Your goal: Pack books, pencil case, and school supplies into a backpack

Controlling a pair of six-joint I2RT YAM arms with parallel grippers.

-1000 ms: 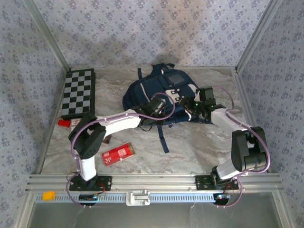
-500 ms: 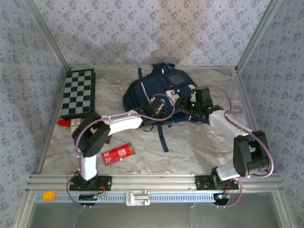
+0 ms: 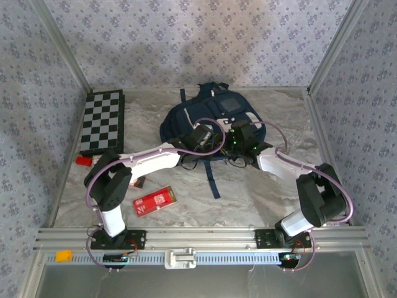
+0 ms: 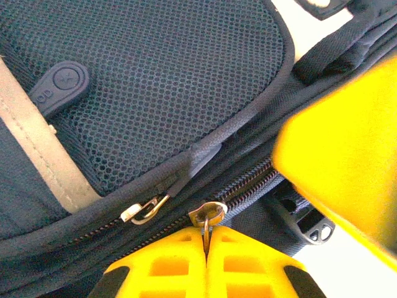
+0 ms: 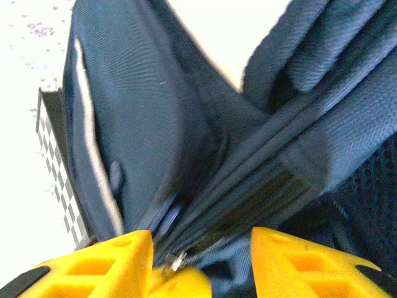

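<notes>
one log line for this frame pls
left gripper: shut on zipper pull | right gripper: open at backpack | pencil case: on table

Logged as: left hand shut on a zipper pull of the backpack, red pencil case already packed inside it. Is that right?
No: the pencil case lies out on the table, near the left arm's base, per the top view. The left hand is shut on a zipper pull of the backpack.
</notes>
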